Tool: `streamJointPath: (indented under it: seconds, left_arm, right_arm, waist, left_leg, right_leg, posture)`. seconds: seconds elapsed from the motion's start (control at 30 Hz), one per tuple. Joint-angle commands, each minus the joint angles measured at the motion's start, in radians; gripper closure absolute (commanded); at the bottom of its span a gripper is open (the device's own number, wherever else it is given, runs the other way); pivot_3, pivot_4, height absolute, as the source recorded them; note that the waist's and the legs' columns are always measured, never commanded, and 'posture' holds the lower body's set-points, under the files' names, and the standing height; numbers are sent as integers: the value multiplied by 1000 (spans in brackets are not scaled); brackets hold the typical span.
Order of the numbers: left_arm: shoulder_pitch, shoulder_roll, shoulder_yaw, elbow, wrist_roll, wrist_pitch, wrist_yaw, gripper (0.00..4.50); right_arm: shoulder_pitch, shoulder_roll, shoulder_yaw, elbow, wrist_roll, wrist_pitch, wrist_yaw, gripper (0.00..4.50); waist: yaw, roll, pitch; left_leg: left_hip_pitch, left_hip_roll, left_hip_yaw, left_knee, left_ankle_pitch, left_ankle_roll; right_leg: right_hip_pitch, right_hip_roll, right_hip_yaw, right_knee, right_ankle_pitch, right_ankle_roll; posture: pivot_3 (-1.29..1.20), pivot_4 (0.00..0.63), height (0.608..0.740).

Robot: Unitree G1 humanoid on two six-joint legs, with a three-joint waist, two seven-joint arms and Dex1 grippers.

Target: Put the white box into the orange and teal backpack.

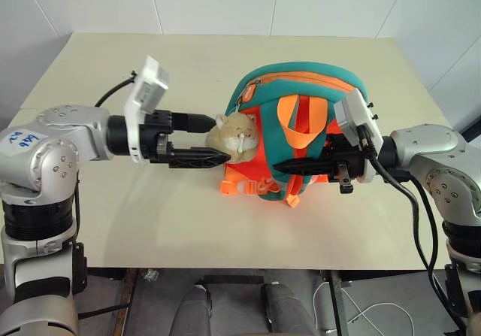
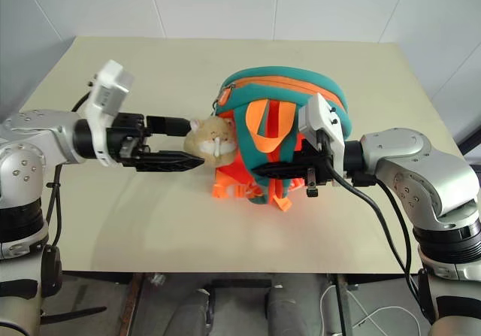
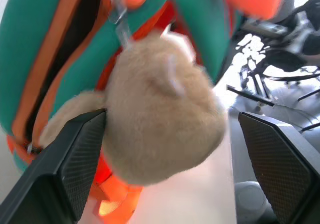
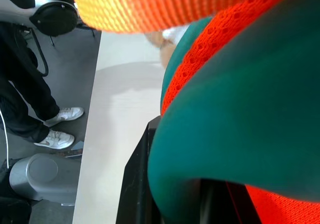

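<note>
One backpack (image 1: 301, 137) is sitting near the middle of one pale table (image 1: 188, 216), held partly upright with its straps facing the camera. One plush hamster (image 1: 234, 135) is hanging off its left side by a clip near the zipper. The zipper line along the top is showing a dark gap in the left wrist view; the white box cannot be made out anywhere, and whether it is lying inside the bag cannot be told.

Two grippers are working at the bag. The left gripper (image 1: 214, 139) is reaching in level from the left with its two black fingers spread apart, released, the hamster sitting just between and ahead of the tips; one pad is brushing the plush in the left wrist view. The right gripper (image 1: 289, 168) is coming in from the right, clenched on a teal strap (image 4: 235, 134) of the backpack.

Beyond the table edge, in the right wrist view, a person's two white shoes (image 4: 60, 129) are standing on the grey floor.
</note>
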Motion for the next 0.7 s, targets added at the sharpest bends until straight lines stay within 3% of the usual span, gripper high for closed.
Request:
streamJointPath:
  seconds: [0.03, 0.27, 0.4, 0.47, 0.7]
  left_arm:
    - [7, -12, -9, -10, 4, -19, 55, 908]
    - [-36, -2, 29, 8, -63, 33, 90, 3000]
    - [-75, 9, 65, 58, -75, 56, 127, 3908]
    - [-92, 23, 79, 89, -71, 68, 144, 4135]
    - [-175, 62, 91, 295, -9, 108, 242, 4176]
  right_arm:
    - [-20, 3, -7, -12, -3, -22, 15, 4500]
    - [8, 35, -27, -9, 1, -56, 11, 4500]
    - [114, 136, -89, -19, 20, -138, -36, 4500]
    - [155, 165, -103, -32, 32, -153, -51, 4500]
    - [263, 178, -108, -78, 48, -158, -60, 4500]
  waist:
    - [0, 0, 0]
    - [-1, 0, 0]
    - [0, 0, 0]
    - [1, 0, 0]
    - [1, 0, 0]
  left_leg:
    - [0, 0, 0, 0, 0, 0]
    - [0, 0, 0, -1, 0, 0]
    - [0, 0, -1, 0, 0, 0]
    - [-1, 0, -1, 0, 0, 0]
    - [0, -1, -1, 0, 0, 0]
  right_leg:
    - [0, 0, 0, 0, 0, 0]
    - [0, 0, 0, -1, 0, 0]
    - [0, 0, 0, -1, 0, 0]
    - [0, 0, 0, -1, 0, 0]
    - [1, 0, -1, 0, 0, 0]
  posture:
    - [0, 150, 740]
    - [0, 150, 740]
    - [0, 150, 740]
    - [0, 150, 740]
    - [0, 150, 740]
